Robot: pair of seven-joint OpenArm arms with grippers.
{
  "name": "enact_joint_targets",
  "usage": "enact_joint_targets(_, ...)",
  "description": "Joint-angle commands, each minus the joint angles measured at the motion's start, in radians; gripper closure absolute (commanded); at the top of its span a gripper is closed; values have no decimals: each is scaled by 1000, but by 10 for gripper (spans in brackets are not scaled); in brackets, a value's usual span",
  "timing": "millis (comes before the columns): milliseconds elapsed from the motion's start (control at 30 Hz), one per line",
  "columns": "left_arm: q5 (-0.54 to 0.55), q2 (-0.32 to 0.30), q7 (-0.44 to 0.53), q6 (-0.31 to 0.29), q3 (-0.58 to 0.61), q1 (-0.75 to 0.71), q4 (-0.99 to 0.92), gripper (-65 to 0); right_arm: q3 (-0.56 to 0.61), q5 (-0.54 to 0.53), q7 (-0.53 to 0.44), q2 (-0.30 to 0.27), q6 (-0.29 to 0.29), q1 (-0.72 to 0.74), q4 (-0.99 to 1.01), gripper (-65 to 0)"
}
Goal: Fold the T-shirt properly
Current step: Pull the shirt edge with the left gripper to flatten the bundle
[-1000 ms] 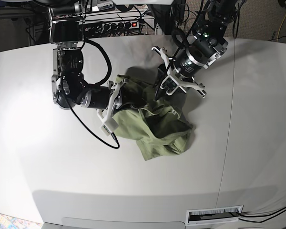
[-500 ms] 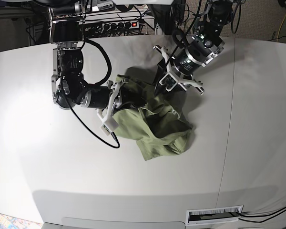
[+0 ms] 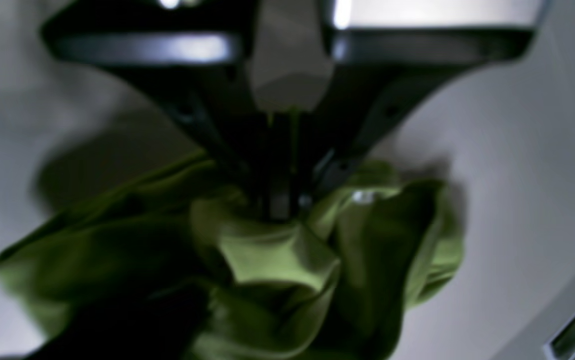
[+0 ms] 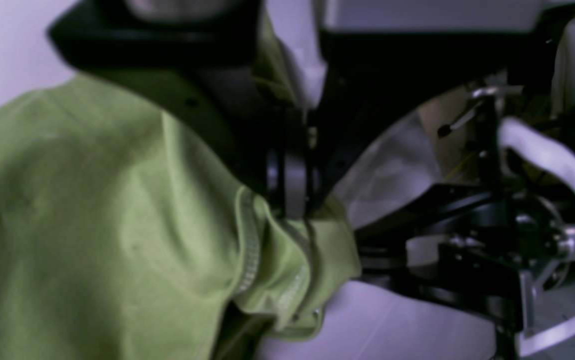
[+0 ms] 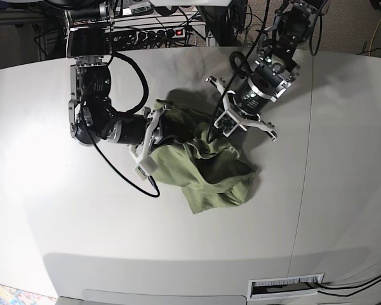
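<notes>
The olive-green T-shirt point(image 5: 209, 171) lies crumpled in the middle of the white table point(image 5: 63, 216). At the shirt's upper left edge lies my right gripper point(image 5: 171, 127), and the right wrist view shows it point(image 4: 290, 200) shut on a stitched hem of the T-shirt point(image 4: 92, 215). My left gripper point(image 5: 213, 132) points down into the shirt's upper right part. In the left wrist view its tips point(image 3: 280, 205) are pressed together on a bunched fold of the T-shirt point(image 3: 277, 260), with the cloth gathered around them.
A power strip and cables point(image 5: 159, 32) run along the table's back edge. A seam point(image 5: 305, 159) crosses the table on the right. A slotted vent point(image 5: 286, 287) sits at the front edge. The right arm's black cable point(image 5: 124, 171) loops over the table beside the shirt.
My left gripper has come down and slightly right onto the shirt's upper part, and its spread fingers have closed on a fold. The right arm and its grip stay as they were.
</notes>
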State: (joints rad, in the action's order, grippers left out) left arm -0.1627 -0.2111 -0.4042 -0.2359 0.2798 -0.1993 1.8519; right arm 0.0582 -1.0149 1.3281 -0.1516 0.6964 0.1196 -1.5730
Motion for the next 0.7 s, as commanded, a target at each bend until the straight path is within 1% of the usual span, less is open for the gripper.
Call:
enact_joint_targets(0,-25,-3,18,8,-3,11,18,0,-17,-24,-15,-4,2,23,-18,-8)
enact_joint_targets(67,-76,-13,6,32,-3,11,18,0,-48,-26,-16,-4,2,28,-18,-88)
enact_joint_targets(100,-96,-24,2,46,-3,11,18,0,-70,-31,-15,-4,2,31,-18,-119)
enact_joint_targets(133,-109,-35,1,57,-3,11,18,0,-93,-45,-15,-4,2,33,-18,-136)
enact_joint_targets(233,-150,-80,2,64,-3,11,18,0,-171,-72,-6,-4,2,33,-18,-142)
enact_joint_targets(367,-152,-134,1,65,-3,11,18,0,-249,-99,17,-5,2,32,-18,-142)
enact_joint_targets(433,-153,-148,0,65,-3,11,18,0,-260,-97,16,-15,2,32,-18,-142)
enact_joint_targets(533,-154,-164,-8,68,-3,11,21,0,-254,-52,14,-25,2,32,-18,-142)
enact_joint_targets(667,-196,-178,-47,74,-3,10,50,0,-254,-6,-16,-26,2,32,-18,-142)
